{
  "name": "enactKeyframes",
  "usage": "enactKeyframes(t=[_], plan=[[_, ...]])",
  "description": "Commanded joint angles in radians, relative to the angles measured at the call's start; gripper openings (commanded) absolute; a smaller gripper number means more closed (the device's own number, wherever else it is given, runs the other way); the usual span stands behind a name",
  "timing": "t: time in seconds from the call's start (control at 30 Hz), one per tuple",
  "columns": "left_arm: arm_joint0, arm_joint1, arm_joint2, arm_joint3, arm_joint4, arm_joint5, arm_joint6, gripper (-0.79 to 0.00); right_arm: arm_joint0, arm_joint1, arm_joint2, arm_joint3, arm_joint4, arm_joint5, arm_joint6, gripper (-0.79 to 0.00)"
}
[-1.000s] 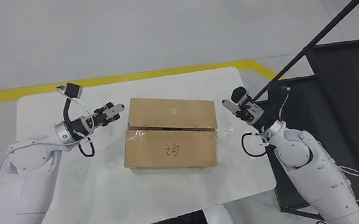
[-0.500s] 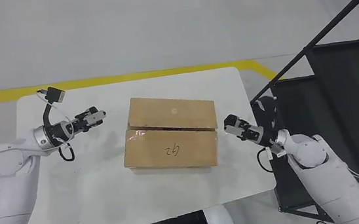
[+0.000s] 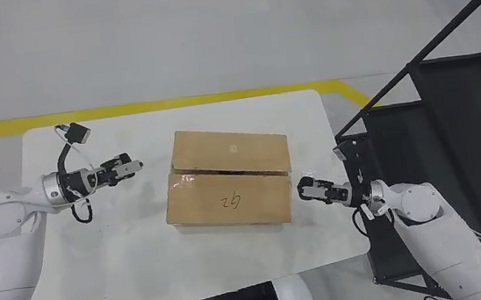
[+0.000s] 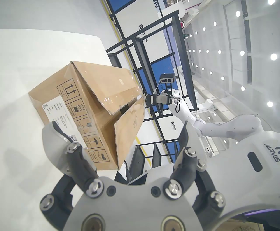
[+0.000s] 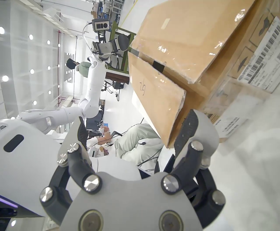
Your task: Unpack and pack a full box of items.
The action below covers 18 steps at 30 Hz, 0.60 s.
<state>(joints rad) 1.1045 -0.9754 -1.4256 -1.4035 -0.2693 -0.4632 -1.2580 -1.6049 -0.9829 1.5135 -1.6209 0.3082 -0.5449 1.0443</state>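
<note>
A partly open brown cardboard box point(image 3: 228, 177) sits in the middle of the white table point(image 3: 147, 266), its two top flaps loose with an open gap between them. My left gripper point(image 3: 131, 168) is open, low over the table to the left of the box, a short gap from its side. The left wrist view shows the box point(image 4: 91, 102) ahead of the open fingers point(image 4: 58, 133). My right gripper point(image 3: 305, 188) is open at the box's right end, near its front corner. In the right wrist view the box point(image 5: 190, 50) corner lies just ahead of the fingers point(image 5: 196, 126).
A black metal rack point(image 3: 449, 119) stands just off the table's right edge, close behind my right arm. A yellow floor line point(image 3: 174, 104) runs behind the table. Bare table surface lies in front of the box and to its left.
My left gripper drew back to the left, away from the box, and sank lower. My right gripper came down and forward from beside the rack to the box's right end.
</note>
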Motion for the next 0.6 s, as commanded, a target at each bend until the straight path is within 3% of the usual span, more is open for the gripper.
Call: enactKeyframes(t=[0.0,0.23,0.57], plan=[[0.000,0.000,0.000,0.000,-0.001,0.000,0.001,0.000,0.013,-0.003,-0.022,0.010,-0.008,-0.003,-0.017,0.000],[0.000,0.000,0.000,0.000,-0.001,0.000,0.001,0.000,0.060,-0.009,-0.073,0.060,-0.030,-0.020,-0.044,0.000],[0.000,0.000,0.000,0.000,-0.001,0.000,0.001,0.000,0.080,-0.004,-0.079,0.051,0.087,-0.033,0.044,0.000]])
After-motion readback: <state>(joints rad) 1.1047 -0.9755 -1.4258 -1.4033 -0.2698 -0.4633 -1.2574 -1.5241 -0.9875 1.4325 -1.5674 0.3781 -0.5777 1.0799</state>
